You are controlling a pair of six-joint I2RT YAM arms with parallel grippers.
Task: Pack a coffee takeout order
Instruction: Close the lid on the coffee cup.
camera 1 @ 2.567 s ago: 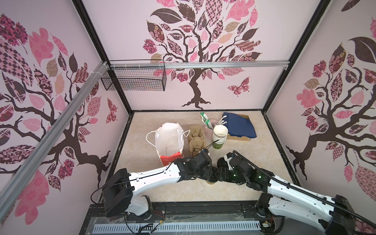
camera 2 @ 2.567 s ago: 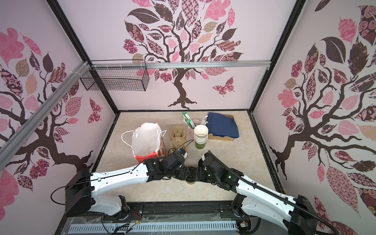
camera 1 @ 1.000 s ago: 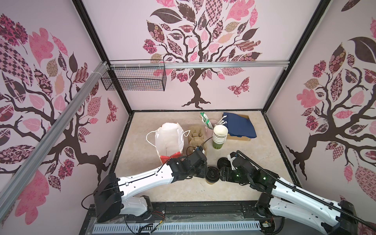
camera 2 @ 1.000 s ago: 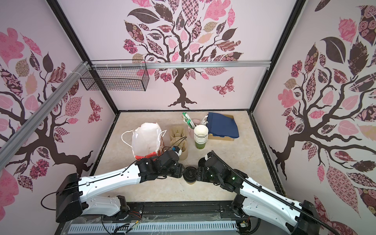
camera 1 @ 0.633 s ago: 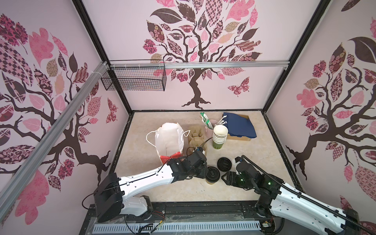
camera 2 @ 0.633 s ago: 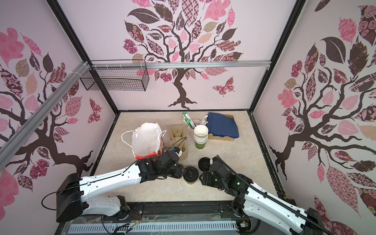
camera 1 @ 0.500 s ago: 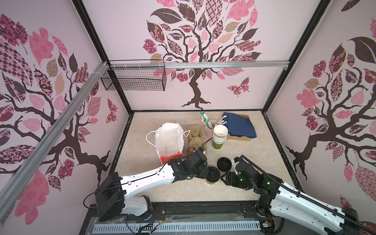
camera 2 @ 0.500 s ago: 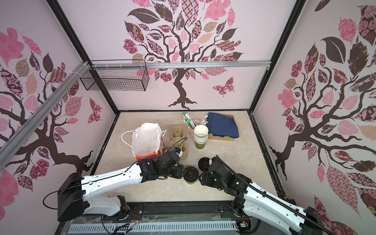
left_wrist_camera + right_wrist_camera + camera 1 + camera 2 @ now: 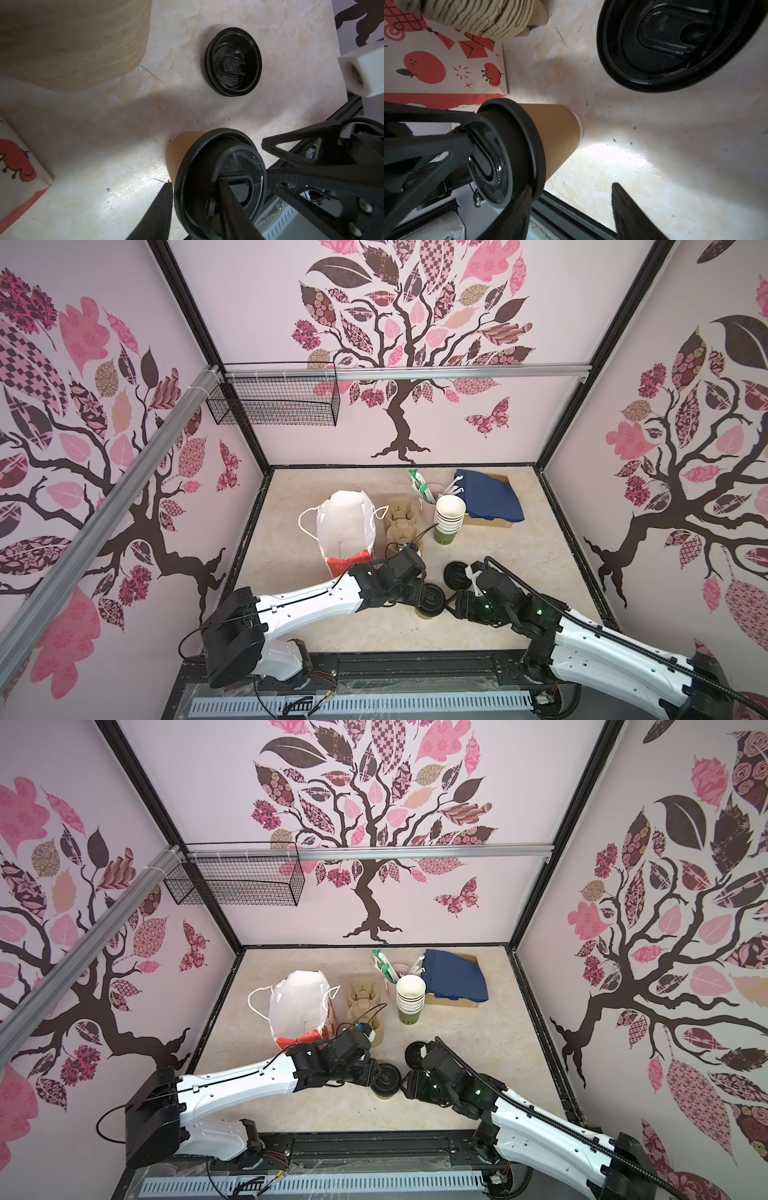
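Left gripper (image 9: 193, 186) half-closed astride black lid (image 9: 241, 160) rim, grip unclear; right gripper (image 9: 571, 187) open, empty. Risk: uneven press tips paper cup (image 9: 556, 133), lid unseats.

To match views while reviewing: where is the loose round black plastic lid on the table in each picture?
Top view: loose black lid, lower centre.
Top view: lid, same spot.
Left wrist: lid whole, on the table.
Right wrist: lid close, cut by frame.
Landmark: lidded brown paper cup beside it.

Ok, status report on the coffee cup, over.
Left pincer astride rim of round black plastic lid, one finger on top. Right pincer open alongside. Lid on small brown paper cup, upright. Spare black lid apart, nothing blocking.
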